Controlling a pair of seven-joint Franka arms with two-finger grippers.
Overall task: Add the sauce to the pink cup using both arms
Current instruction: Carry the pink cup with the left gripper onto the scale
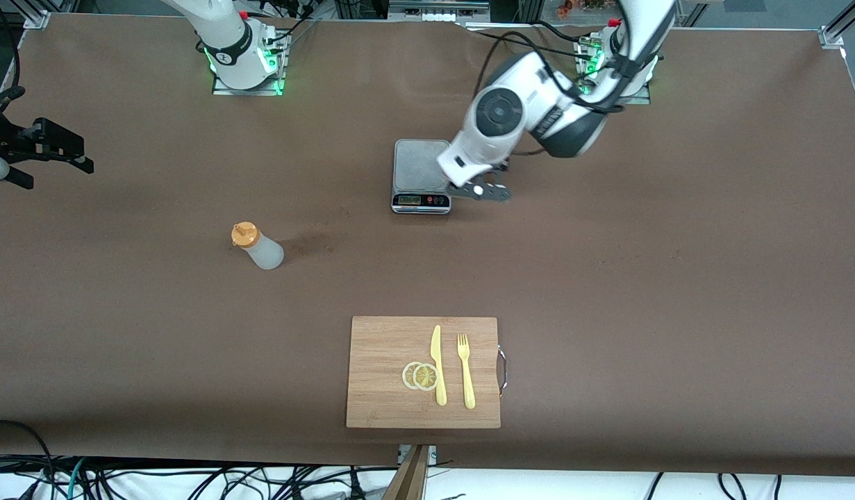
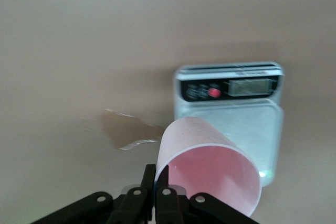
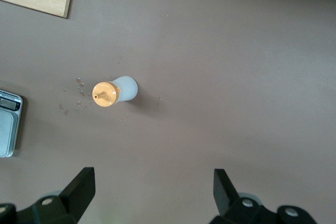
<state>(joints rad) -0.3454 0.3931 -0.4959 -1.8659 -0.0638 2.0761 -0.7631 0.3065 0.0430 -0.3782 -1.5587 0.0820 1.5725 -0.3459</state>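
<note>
The sauce bottle (image 1: 257,246), whitish with an orange nozzle cap, stands on the brown table toward the right arm's end; it also shows in the right wrist view (image 3: 113,90). My right gripper (image 1: 69,154) (image 3: 153,184) hangs open and empty over that end of the table, apart from the bottle. My left gripper (image 1: 486,191) is at the scale (image 1: 420,173), beside its platform. In the left wrist view it (image 2: 161,182) is shut on the rim of the pink cup (image 2: 210,174), which tilts over the scale's platform (image 2: 252,124). The arm hides the cup in the front view.
A wooden cutting board (image 1: 424,371) lies near the front edge with a yellow knife (image 1: 437,364), a yellow fork (image 1: 465,371) and two lemon slices (image 1: 420,376). A wet stain (image 2: 126,132) marks the table beside the scale.
</note>
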